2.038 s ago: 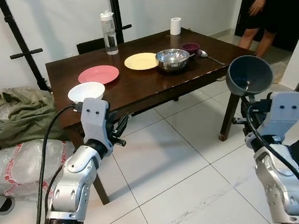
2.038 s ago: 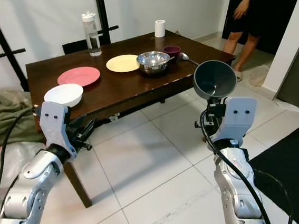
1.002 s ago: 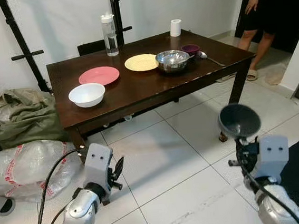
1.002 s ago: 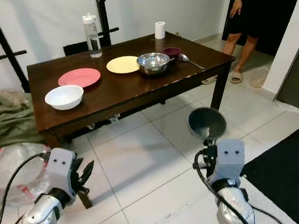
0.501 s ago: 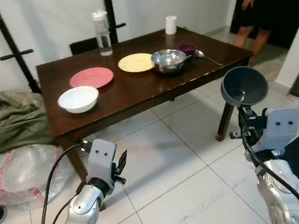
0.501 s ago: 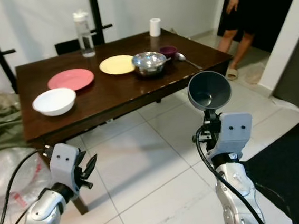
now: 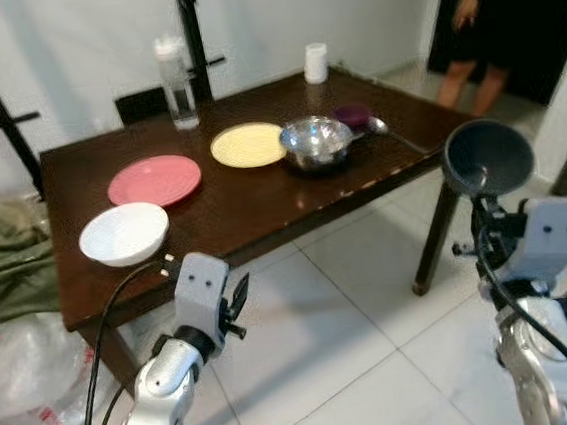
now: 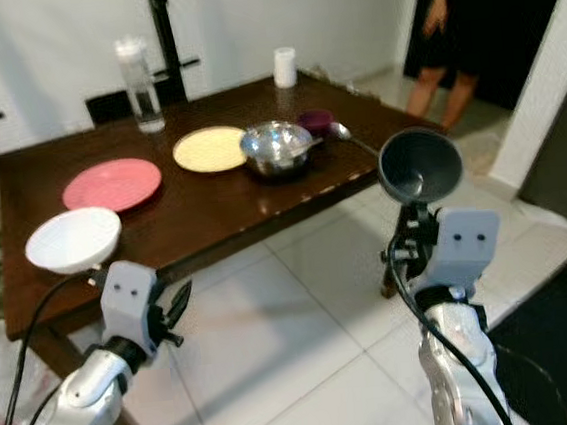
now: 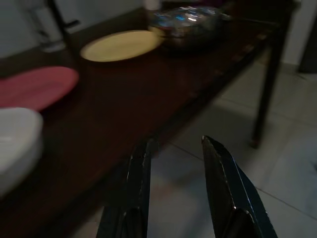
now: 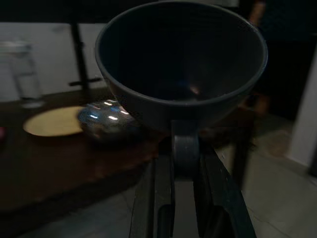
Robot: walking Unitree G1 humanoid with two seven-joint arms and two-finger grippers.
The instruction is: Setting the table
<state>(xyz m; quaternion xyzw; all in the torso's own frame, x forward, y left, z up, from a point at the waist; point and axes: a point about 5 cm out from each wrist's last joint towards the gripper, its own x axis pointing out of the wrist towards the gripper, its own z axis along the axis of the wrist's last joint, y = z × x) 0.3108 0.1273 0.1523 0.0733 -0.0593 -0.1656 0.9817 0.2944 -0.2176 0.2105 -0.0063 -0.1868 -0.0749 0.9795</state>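
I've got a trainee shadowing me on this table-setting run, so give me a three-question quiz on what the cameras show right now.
1. True or false: the right gripper holds the grey bowl by its handle, off the table.
2. Which dish lies nearest the left gripper? A) yellow plate B) white bowl C) steel bowl
3. Fill in: the pink plate lies between the white bowl and the ____ plate.

Key
1. True; its fingers are clamped on the handle, out past the table's corner.
2. B
3. yellow
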